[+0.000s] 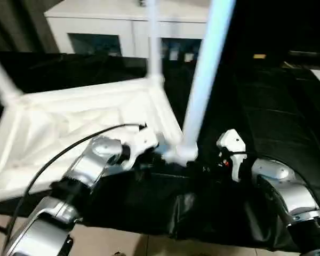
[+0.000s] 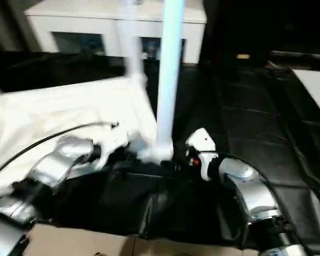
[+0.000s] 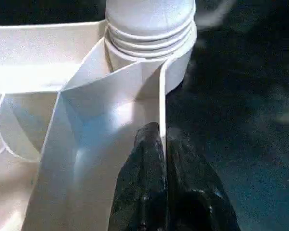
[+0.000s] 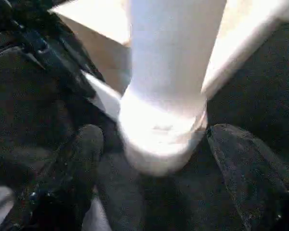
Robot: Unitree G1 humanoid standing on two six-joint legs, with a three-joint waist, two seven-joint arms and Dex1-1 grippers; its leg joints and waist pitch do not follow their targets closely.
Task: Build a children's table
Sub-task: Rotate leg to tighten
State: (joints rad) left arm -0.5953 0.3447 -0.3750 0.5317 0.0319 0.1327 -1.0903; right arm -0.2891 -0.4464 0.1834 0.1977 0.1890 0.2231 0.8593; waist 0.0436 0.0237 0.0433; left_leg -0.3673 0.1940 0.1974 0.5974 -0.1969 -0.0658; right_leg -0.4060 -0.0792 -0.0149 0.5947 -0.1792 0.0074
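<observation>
No lettering, label, brand mark or number can be read on any surface in these views; everything is plain.

White children's table upside down, legs upright.

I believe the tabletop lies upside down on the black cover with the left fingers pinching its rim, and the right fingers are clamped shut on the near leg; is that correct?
Not quite: the right fingers are spread open on either side of the near leg, not clamped on it, as the right wrist view shows. The tabletop does lie upside down on the black cover, with the left fingers pinching its rim.
</observation>
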